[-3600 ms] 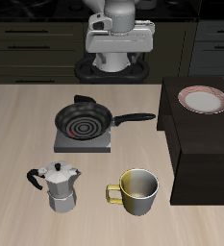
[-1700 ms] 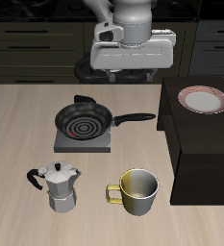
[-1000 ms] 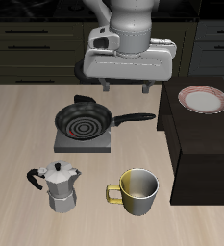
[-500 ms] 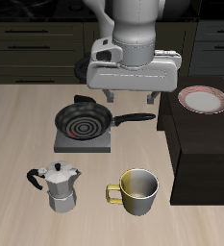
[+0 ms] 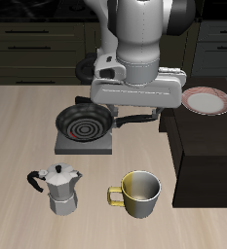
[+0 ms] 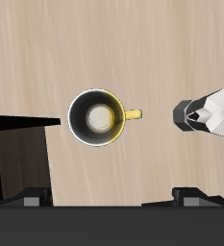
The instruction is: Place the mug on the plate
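Note:
The yellow-olive mug (image 5: 140,193) stands upright near the table's front edge, beside the moka pot, its handle pointing toward the pot. The wrist view looks straight down into the mug (image 6: 97,116) and its pale inside. The white plate (image 5: 207,100) with a reddish-brown rim lies on top of a dark raised block (image 5: 205,146). My gripper (image 5: 132,116) hangs open and empty well above the table, over the pan's handle and farther back than the mug. Its two fingertips (image 6: 32,196) show wide apart in the wrist view, holding nothing.
A black frying pan (image 5: 83,124) sits on a grey burner slab (image 5: 84,145) in the middle of the table. The silver moka pot (image 5: 59,189) stands next to the mug, also visible as the moka pot (image 6: 208,112). The dark block (image 6: 17,159) rises beside the mug.
My arm has come forward from the back of the table and lowered, now hanging over the pan's handle. Mug, plate, pan and moka pot have not moved.

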Robot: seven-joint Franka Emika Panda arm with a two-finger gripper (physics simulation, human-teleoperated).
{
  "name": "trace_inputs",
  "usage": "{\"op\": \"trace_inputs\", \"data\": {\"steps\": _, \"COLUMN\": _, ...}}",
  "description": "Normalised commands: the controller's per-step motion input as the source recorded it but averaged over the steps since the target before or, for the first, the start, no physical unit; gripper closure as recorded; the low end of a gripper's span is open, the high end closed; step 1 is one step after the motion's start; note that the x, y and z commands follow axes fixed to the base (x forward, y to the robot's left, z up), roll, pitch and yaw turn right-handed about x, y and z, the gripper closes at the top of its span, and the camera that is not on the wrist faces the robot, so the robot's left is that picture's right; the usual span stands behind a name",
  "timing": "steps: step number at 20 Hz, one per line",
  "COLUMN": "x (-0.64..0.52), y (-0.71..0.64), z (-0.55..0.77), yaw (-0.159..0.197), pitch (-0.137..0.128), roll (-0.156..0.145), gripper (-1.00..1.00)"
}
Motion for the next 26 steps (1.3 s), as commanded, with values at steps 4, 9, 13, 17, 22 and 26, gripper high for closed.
{"op": "trace_inputs", "data": {"steps": 4, "x": 0.11, "y": -0.1, "z": -0.22, "yaw": 0.001, "pitch": 0.004, "roll": -0.015, "gripper": -1.0}}
{"op": "trace_inputs", "data": {"steps": 9, "x": 0.06, "y": -0.06, "z": -0.23, "yaw": 0.016, "pitch": 0.009, "roll": -0.024, "gripper": -1.0}}
{"op": "trace_inputs", "data": {"steps": 13, "x": 0.06, "y": -0.03, "z": -0.15, "yaw": 0.031, "pitch": 0.009, "roll": -0.033, "gripper": -1.0}}
{"op": "trace_inputs", "data": {"steps": 17, "x": 0.04, "y": 0.01, "z": -0.18, "yaw": 0.018, "pitch": -0.021, "roll": -0.029, "gripper": -1.0}}
{"op": "trace_inputs", "data": {"steps": 22, "x": 0.07, "y": -0.04, "z": -0.2, "yaw": -0.041, "pitch": -0.023, "roll": -0.03, "gripper": -1.0}}
{"op": "trace_inputs", "data": {"steps": 26, "x": 0.05, "y": 0.06, "z": -0.1, "yaw": 0.0, "pitch": -0.036, "roll": -0.001, "gripper": -1.0}}
